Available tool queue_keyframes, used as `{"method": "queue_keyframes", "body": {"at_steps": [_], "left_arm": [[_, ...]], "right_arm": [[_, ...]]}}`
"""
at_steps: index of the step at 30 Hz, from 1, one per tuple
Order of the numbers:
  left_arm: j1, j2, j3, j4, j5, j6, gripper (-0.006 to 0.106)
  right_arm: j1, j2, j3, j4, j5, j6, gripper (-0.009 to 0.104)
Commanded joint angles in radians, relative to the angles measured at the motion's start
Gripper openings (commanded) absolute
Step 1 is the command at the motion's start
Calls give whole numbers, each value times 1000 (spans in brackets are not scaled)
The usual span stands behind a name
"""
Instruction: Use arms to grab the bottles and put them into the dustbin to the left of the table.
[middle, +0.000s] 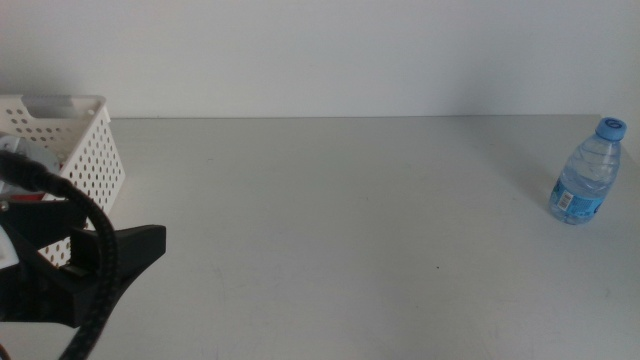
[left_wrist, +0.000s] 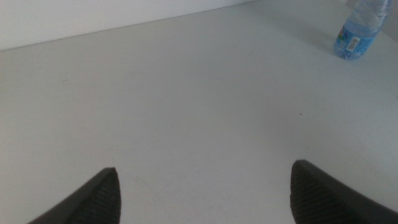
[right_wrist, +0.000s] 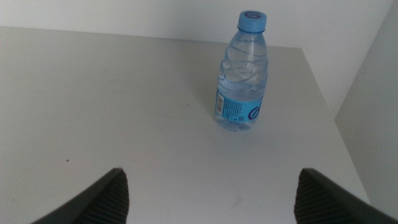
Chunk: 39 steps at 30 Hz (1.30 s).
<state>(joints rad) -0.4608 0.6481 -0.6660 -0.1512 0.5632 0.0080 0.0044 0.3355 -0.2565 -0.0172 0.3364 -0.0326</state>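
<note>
Right wrist view: water bottle (right_wrist: 243, 74) stands upright, cap up, before the right claw's (right_wrist: 208, 196) wide-apart jaws.

Dustbin (middle: 85, 150) far left, bottle (middle: 586, 172) far right

Bottle (middle: 586, 178) clear, blue cap; dustbin (middle: 88, 150) white, perforated; table (middle: 340, 230) light grey.

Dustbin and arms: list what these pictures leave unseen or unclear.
- Dustbin, middle view: cut by the left edge and partly covered by the left arm; its contents cannot be read.
- Right arm: outside the middle view; only its open fingers show in its wrist view.
- Water bottle: label print too small in all views; top cut off in the left wrist view.
- Left fingers: only the tips show.
</note>
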Motion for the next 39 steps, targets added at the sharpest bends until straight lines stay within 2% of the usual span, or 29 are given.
{"method": "queue_keyframes", "body": {"at_steps": [1,6,10,13,22,25,29,35,39], "left_arm": [[-8,-2,-25,-9,-71,-8,94],[-8,-1,-25,-9,-71,-8,94],[-8,-1,-25,-9,-71,-8,94],[-8,-1,-25,-9,-71,-8,94],[-8,-1,-25,-8,-71,-8,94],[-8,-1,-25,-8,-71,-8,94],[-8,-1,-25,-8,-71,-8,94],[-8,-1,-25,-8,-71,-8,94],[-8,-1,-25,-8,-71,-8,94]], "right_arm": [[-7,73,-37,-18,-108,-5,69],[-7,180,-27,-4,-303,11,69],[-7,255,54,-35,-601,-44,69],[-7,313,116,-26,-776,-44,69],[-7,548,147,53,-962,-73,69],[-7,657,147,59,-1088,-75,69],[-7,778,147,48,-1165,-67,69],[-7,998,146,45,-1448,-64,69],[-7,1160,118,108,-1593,-60,69]]}}
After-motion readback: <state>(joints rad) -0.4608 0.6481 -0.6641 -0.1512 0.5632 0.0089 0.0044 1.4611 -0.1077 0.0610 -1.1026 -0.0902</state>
